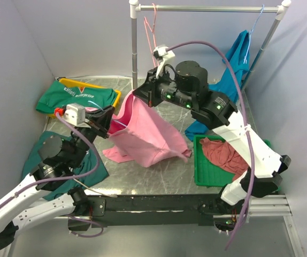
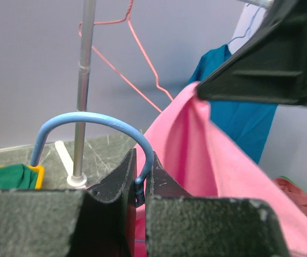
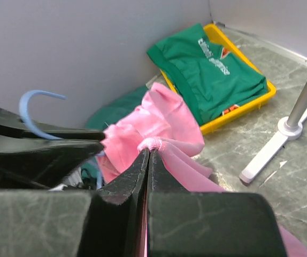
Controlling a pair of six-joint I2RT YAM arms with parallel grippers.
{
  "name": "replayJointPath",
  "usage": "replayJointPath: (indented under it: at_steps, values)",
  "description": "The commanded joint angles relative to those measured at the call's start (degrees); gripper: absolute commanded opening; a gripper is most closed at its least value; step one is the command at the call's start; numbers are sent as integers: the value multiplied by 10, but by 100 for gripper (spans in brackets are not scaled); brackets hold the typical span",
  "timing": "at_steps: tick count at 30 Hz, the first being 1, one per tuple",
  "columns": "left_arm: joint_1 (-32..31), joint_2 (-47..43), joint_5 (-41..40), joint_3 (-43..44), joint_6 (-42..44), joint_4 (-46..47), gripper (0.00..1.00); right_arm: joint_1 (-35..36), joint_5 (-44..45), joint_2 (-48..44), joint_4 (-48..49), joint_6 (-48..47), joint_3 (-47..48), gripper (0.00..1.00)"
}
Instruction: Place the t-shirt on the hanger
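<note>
The bright pink t-shirt hangs lifted above the table, its lower part draped on the surface. My right gripper is shut on its collar and holds it up. My left gripper is shut on the neck of the light blue wire hanger, just below the hook, at the shirt's left edge. The hanger's triangle is hidden by the shirt and fingers. In the right wrist view the blue hook curls up behind the left fingers.
A metal rack stands behind, with a pink wire hanger and a teal-blue shirt on it. A yellow tray holds a green shirt. A green tray holds a dusty-rose garment. A dark teal garment lies at the left.
</note>
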Motion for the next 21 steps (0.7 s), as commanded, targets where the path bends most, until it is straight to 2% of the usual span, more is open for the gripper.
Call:
replayJointPath:
  at_steps: [1,3,7,11,14,15,17,18,21]
  values:
    - [-2,-24,40,27,29,27,1,-5,9,10,8,-15,-28,0]
    - [-1,-32,42,32,35,26,1,-24,4,-7,37,-6,-61,0]
    - [-1,-28,18,75,36,7,1,-39,8,-16,30,-10,-89,0]
    - [-1,10,20,135,48,-7,1,-39,-21,-37,38,-19,-79,11]
    - [-1,56,17,221,56,-32,1,-39,-21,-43,27,-30,-44,20]
    - [-1,71,20,268,59,-79,1,-39,-17,-45,24,-32,-37,27]
    - [-2,118,11,307,64,-121,1,-39,8,-69,31,-31,-50,43]
    - [-1,129,-2,317,64,-139,1,-39,16,-85,43,-29,-65,57]
    - [-2,131,-37,271,51,-140,1,-39,48,-172,102,-21,-165,80]
